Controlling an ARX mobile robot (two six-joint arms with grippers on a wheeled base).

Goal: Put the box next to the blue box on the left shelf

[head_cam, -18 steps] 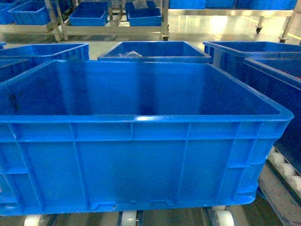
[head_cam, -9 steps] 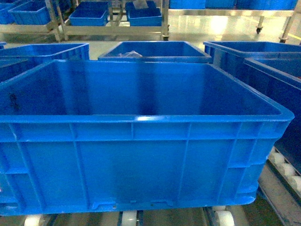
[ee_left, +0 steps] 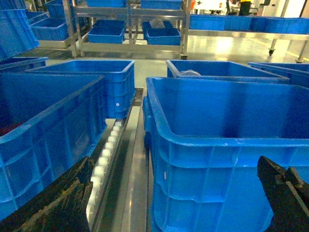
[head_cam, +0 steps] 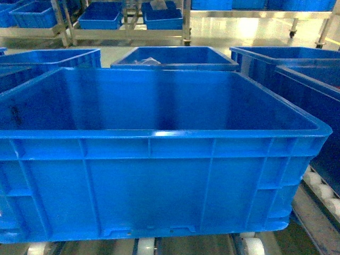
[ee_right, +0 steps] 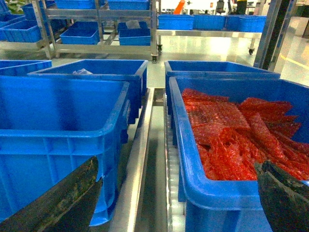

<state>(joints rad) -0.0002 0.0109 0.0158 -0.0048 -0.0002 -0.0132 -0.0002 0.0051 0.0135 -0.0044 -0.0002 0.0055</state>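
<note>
One box (head_cam: 154, 159) fills the head view, sitting on the shelf (head_cam: 252, 245) with its long side square to the camera and its long axis running left to right. It is bright blue plastic, open-topped and empty, with a thick flat rim and vertical ribs on the near wall. White rollers (head_cam: 319, 186) show under its front edge and along the shelf's right edge. More blue crates stand close on both sides and behind; the crate (ee_right: 231, 145) at the right holds red bags (ee_right: 231, 130). Beyond lie a glossy pale floor (head_cam: 239, 34) and metal racks (head_cam: 127, 26) carrying small blue bins. Both the left tool (ee_left: 178, 198) and the right tool (ee_right: 183, 198) are spread wide, released, gripping nothing, dark fingers (ee_left: 58, 203) at the frame corners.
</note>
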